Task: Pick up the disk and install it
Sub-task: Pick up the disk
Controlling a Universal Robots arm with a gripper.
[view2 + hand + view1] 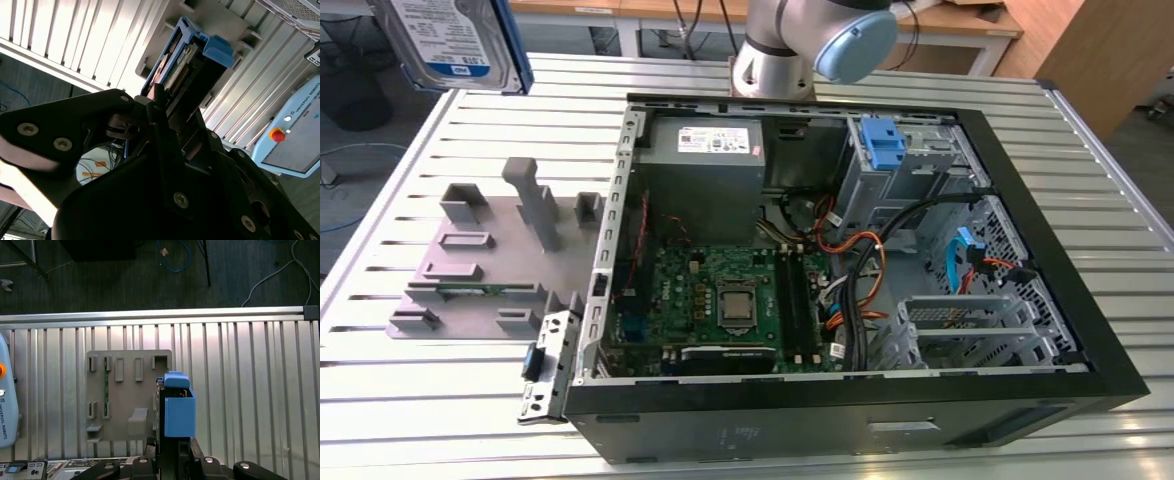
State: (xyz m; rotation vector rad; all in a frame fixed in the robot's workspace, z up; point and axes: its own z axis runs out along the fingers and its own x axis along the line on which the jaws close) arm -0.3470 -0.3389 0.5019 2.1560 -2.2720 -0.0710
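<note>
The disk [447,35] is up off the surface [427,410], over its far corner at the exterior view's left. That view's margins cut the disk off, so part of its white-and-blue label and one strip of blue bracket are what can be made out. In both wrist views it is seen nearly edge-on [178,412], with the label face turned away and the blue bracket hiding most of the metal body. The gripper [173,450] has its jaws clenched on the disk. The dark gripper body covers the end of the disk that it holds, so the exact contact faces are hard to see in the first wrist view. The second wrist view shows the disk [192,60] running in between the black fingers [159,107]. In the first wrist view the disk hangs over a grey slotted fixture [125,390] that lies near the surface's edge at the exterior view's left and is partly covered by it. A pale blue control pendant [6,405] is cut off beside the fixture. The open computer case [854,425] takes up the middle of the surface, towards its edge at the exterior view's right. A grey power supply [707,150] sits at its far end, and orange and black cables [854,270] partly hide the bays. The arm [781,50] rises behind the case at the surface's far edge, and its upper part is out of frame.
</note>
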